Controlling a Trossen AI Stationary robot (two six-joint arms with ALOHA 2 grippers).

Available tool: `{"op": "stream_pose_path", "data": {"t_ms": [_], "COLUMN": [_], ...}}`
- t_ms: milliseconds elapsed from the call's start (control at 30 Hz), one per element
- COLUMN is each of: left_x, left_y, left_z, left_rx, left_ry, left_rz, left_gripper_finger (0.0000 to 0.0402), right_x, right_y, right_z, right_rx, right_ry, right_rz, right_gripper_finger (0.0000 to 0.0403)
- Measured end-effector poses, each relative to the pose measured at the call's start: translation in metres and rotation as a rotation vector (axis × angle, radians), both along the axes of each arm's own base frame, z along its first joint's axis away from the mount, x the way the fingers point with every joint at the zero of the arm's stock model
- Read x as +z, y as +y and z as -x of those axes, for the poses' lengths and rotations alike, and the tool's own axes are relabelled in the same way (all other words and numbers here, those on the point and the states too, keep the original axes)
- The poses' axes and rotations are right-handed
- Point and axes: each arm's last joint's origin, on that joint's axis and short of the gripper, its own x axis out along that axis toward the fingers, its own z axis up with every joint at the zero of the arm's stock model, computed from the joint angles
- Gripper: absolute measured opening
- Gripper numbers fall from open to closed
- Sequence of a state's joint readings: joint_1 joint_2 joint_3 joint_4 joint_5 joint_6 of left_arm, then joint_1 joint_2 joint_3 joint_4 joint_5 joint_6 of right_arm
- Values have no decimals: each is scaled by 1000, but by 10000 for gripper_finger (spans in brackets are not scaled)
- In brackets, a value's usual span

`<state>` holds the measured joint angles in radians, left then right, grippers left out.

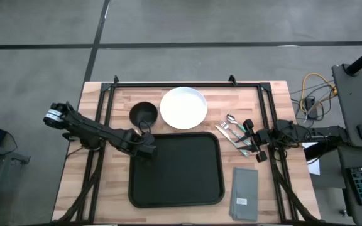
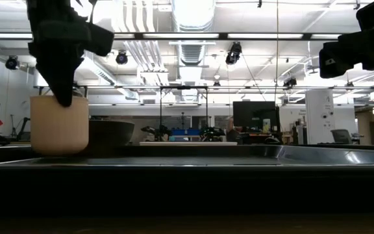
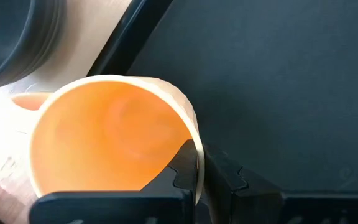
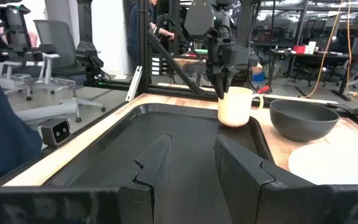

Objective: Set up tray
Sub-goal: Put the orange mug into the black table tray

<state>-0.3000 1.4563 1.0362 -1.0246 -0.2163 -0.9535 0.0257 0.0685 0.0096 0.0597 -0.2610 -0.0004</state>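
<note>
The tray (image 1: 176,169) lies flat on the wooden worktop (image 1: 74,182), its long sides parallel to the worktop's front edge, and its black floor is bare apart from the far left corner. There the left hand (image 1: 148,149) is clenched on the wall of a cream mug (image 4: 235,106), one finger inside the rim and one outside, as the left wrist view shows. In the right wrist view the mug stands upright just inside the tray's raised rim; the low view does not settle whether its base rests on the tray floor. Behind that corner, outside the rim, sits a dark bowl (image 1: 143,114), and beside it a white plate (image 1: 183,107), both close to the tray's far edge but apart from it. The right hand (image 1: 257,145) hovers over the worktop just beyond the tray's right edge, fingers parted and empty, above a small cluster of cutlery (image 1: 232,130). A grey folded napkin (image 1: 244,193) lies beside the tray's right near corner, clear of the rim.
</note>
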Motion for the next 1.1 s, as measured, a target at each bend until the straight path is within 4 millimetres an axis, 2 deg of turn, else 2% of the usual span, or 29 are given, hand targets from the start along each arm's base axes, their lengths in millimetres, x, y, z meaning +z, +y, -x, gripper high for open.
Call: {"op": "stream_pose_path", "data": {"t_ms": [167,533,867,1100], "left_x": [-7,-6,-6,-5], "left_y": [1,4,7,7], "left_z": [2,1,0,1], "left_rx": [0,-43,-38,-44], "left_ry": [7,15,24,24], "left_rz": [-5,-11,-16,-16], "left_gripper_finger": [0,3,36,79], "right_x": [0,0,0,0], "right_y": [0,0,0,0], "right_z": [0,0,0,0], "right_rx": [0,0,-1,0], "right_ry": [0,0,0,0], "right_rz": [0,0,0,0], "right_gripper_finger": [112,112,112,112]}}
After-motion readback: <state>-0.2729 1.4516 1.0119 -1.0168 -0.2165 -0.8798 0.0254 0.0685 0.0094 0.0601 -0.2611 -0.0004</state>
